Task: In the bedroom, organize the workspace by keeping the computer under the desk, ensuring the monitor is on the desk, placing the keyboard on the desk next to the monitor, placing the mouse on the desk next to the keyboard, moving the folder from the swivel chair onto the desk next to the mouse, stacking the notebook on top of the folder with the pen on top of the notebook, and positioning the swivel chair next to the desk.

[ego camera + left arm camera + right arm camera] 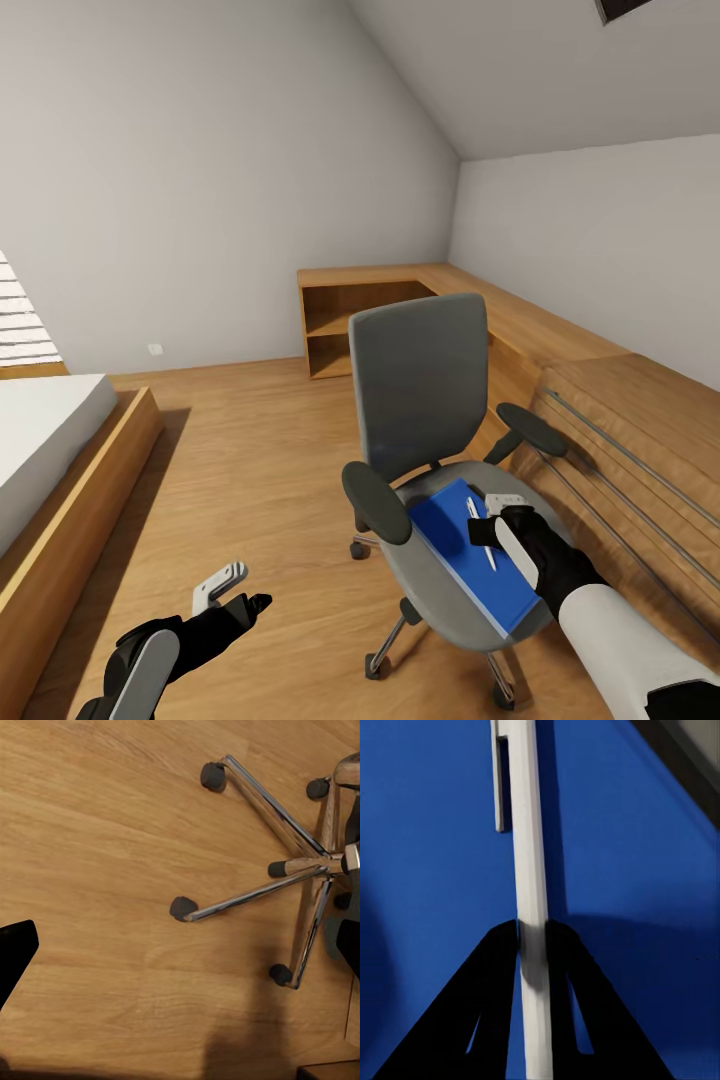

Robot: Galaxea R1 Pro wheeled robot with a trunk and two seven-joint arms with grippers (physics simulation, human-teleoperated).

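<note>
The bedroom's wood floor runs back to a low shelf under the sloped ceiling, with a bed at the left. The chair stands in front of the robot, its seat facing it, its chrome legs and casters spread on the floor in the left wrist view. On the seat lies a blue book, whether folder or notebook I cannot tell, its long side running diagonally down toward the right arm. The pen lies on the blue cover, its long axis pointing along the right gripper's reach. The right gripper is down on it, the two fingers closed against the barrel on either side, so the pen seems pinched where it lies; whether it has left the cover I cannot tell. The left gripper hangs over the floor well apart from the chair, fingers parted, holding nothing. The right arm is plainly the one placed for lifting the pen, probably straight up.
</note>
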